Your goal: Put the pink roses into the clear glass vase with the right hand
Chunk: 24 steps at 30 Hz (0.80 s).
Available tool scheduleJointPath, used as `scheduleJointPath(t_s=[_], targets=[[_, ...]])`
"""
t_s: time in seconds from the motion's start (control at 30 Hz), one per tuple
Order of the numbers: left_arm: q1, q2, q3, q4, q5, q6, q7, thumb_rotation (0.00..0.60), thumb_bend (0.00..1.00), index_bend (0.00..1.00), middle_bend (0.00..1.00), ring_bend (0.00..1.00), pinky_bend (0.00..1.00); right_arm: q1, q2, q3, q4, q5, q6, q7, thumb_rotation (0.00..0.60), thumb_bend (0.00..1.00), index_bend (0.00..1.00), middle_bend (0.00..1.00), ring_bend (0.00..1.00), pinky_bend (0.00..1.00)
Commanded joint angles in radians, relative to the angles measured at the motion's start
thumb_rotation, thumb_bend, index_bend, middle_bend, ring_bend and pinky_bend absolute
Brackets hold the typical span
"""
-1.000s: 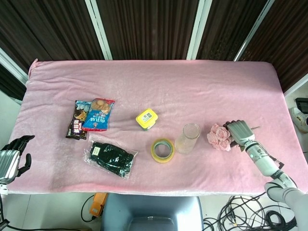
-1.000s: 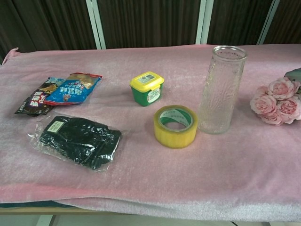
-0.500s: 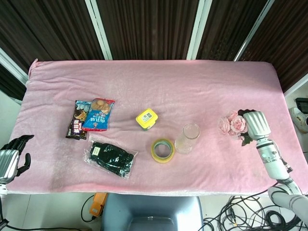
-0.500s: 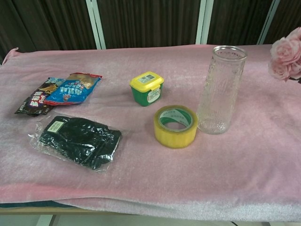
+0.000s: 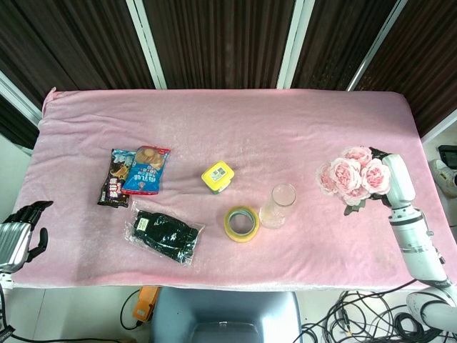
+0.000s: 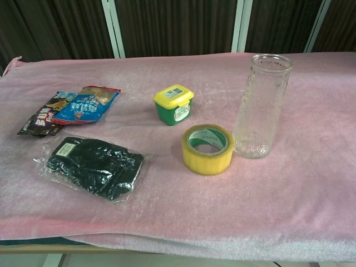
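My right hand (image 5: 397, 174) grips roses (image 5: 348, 176), held up near tabletop's right edge, well right of vase (image 6: 261, 105). Vase upright well back from front edge, nothing inside. Tape (image 6: 207, 148) beside it. Green tub (image 6: 174, 104) lidded. Left hand (image 5: 16, 230) off left corner, fingers apart.

Bright, even light; sharp, shadowless.

You're at a staged lab test bench: a pink cloth-covered table (image 5: 235, 121) before dark curtains (image 5: 214, 39), with loose cables (image 5: 357, 321) tangled on the floor at lower right
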Motion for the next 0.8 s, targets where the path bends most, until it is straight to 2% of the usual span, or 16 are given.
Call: scheduleJointPath(t_s=[0.03, 0.27, 0.33, 0.4, 0.6, 0.8], targets=[[0.0, 0.0, -0.001, 0.0, -0.001, 0.0, 0.0, 0.6, 0.64, 0.19, 0.19, 0.2, 0.37, 0.01, 0.087, 0.032, -0.118, -0.038, -0.002, 0.063, 0.6, 0.29, 0.83, 0.64, 0.59, 0.69], [0.001, 0.0, -0.001, 0.0, -0.001, 0.001, 0.0, 0.6, 0.64, 0.19, 0.19, 0.2, 0.37, 0.033, 0.124, 0.034, -0.183, -0.071, -0.032, 0.17, 0.6, 0.34, 0.83, 0.64, 0.59, 0.75], [0.001, 0.0, -0.001, 0.0, -0.002, 0.001, 0.0, 0.6, 0.64, 0.19, 0.19, 0.2, 0.37, 0.053, 0.137, 0.026, -0.206, -0.101, -0.062, 0.279, 0.6, 0.35, 0.83, 0.64, 0.59, 0.75], [0.002, 0.001, -0.002, 0.0, -0.004, 0.002, -0.002, 0.6, 0.64, 0.19, 0.19, 0.2, 0.37, 0.078, 0.151, 0.021, -0.186, -0.135, -0.087, 0.389, 0.6, 0.36, 0.83, 0.64, 0.59, 0.75], [0.002, 0.0, -0.003, 0.001, -0.005, 0.002, 0.0, 0.6, 0.64, 0.19, 0.19, 0.2, 0.37, 0.124, 0.153, 0.006, -0.138, -0.193, -0.102, 0.544, 0.6, 0.37, 0.83, 0.65, 0.59, 0.76], [0.002, 0.0, -0.003, 0.001, -0.007, 0.001, 0.0, 0.6, 0.64, 0.19, 0.19, 0.2, 0.37, 0.158, 0.134, 0.004, -0.093, -0.197, -0.1, 0.594, 0.6, 0.37, 0.83, 0.65, 0.59, 0.76]])
